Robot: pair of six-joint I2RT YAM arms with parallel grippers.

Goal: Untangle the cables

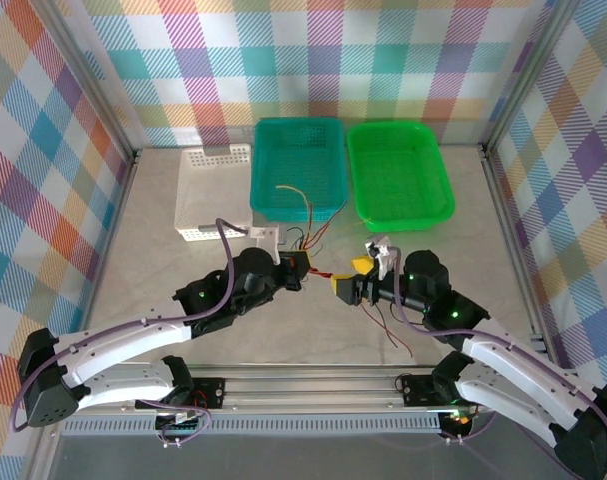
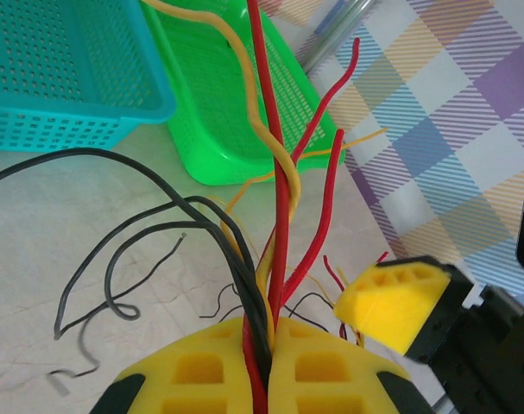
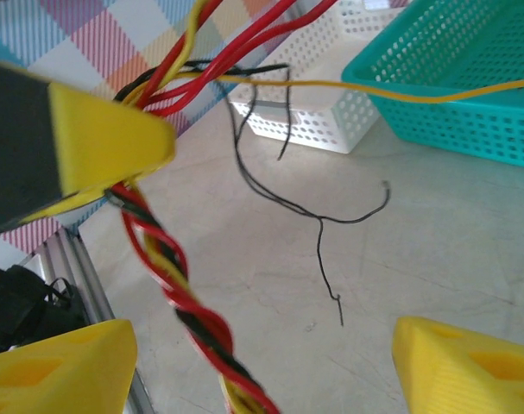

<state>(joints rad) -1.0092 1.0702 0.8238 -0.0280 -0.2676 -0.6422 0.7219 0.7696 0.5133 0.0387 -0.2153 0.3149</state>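
- Two grippers meet at the middle of the table (image 1: 153, 250), in front of three baskets.
- The three baskets stand in a row at the far side: one white basket (image 1: 208, 195), one teal basket (image 1: 260, 170) and one green basket (image 1: 438, 175), each just beside the next.
- The cables (image 2: 277, 198) form one bundle. At least three red strands, one yellow, one thin orange and at least three black can be picked out; the twisting hides the exact count.
- The left gripper (image 2: 266, 349) is clamped tight on the bundle, its two yellow fingers pressed together with the strands fanning up out of the seam.
- The black strands curl loose onto the table, and one orange strand reaches over the teal basket's front rim.
- The right gripper (image 3: 262, 366) stands wide apart. A plaited length of red, yellow and black (image 3: 171, 267) runs down between its two yellow fingertips, nearer one of them; neither visibly touches it.
- From above, loose red ends (image 1: 388, 325) lie on the table beside the right arm.
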